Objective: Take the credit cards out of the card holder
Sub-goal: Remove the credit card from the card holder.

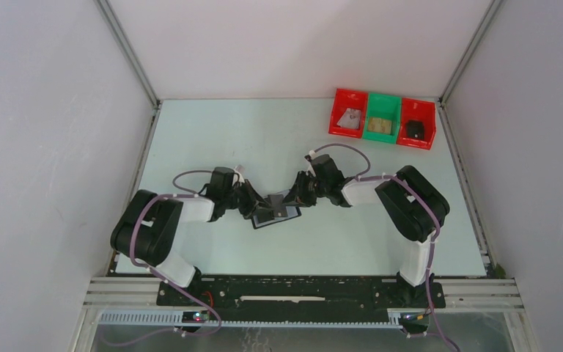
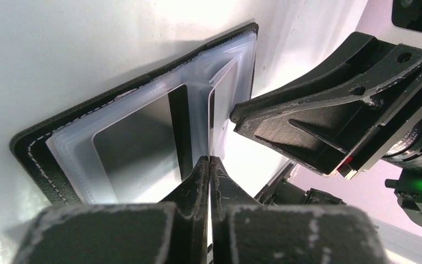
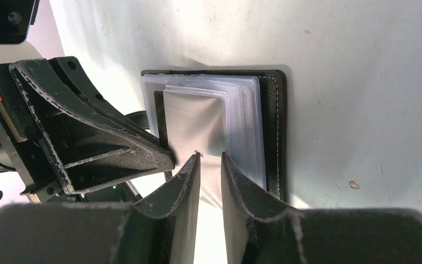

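Low in the top view, the left arm and right arm bend inward over the surface and meet at the open card holder, midway between them.

From the left wrist, the left jaws are pressed together on a clear sleeve standing on edge. A silvery card lies flat just left of them.

From the right wrist, the right jaws stand slightly apart and empty. A second card, in the raised sleeve, lies straight ahead of them, its long axis running away, so I judge this arm better placed to pull it.
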Available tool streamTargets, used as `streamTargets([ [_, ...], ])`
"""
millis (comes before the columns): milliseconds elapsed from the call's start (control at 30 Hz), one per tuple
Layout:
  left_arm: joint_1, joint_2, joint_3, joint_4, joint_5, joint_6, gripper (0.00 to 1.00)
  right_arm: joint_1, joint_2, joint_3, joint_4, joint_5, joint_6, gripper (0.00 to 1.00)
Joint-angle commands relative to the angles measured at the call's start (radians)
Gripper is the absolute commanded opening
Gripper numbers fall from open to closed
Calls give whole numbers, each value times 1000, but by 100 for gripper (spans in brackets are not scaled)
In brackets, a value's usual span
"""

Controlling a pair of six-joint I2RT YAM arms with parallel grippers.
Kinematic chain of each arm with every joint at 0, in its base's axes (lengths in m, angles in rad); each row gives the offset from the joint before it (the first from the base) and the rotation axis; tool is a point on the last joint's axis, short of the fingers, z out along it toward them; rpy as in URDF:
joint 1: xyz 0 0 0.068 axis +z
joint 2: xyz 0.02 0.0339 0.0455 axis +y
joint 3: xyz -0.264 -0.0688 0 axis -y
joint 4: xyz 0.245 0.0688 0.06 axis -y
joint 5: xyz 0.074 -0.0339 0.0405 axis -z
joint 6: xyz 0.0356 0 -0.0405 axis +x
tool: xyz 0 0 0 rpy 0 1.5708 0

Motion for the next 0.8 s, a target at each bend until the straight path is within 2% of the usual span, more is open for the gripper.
streamTargets([
  [0,16,-56,-24,52,-6,-19,0,8,35,0,-32,20,-12,29],
  [267,34,-77,-60,48,-6,-8,0,7,56,1,-46,36,-12,28],
  [367,36,-75,-71,52,-4,-4,8,4,66,0,-53,42,-13,27],
  [533,38,-73,-74,66,-3,-9,7,4,69,0,-52,42,-12,26],
  [667,38,-73,-75,78,0,-15,16,2,68,0,-51,40,-12,26],
  [733,40,-76,-78,78,-3,-16,14,3,67,-1,-52,40,-12,26],
  [767,40,-79,-80,80,-6,-17,9,4,68,0,-52,40,-12,26],
])
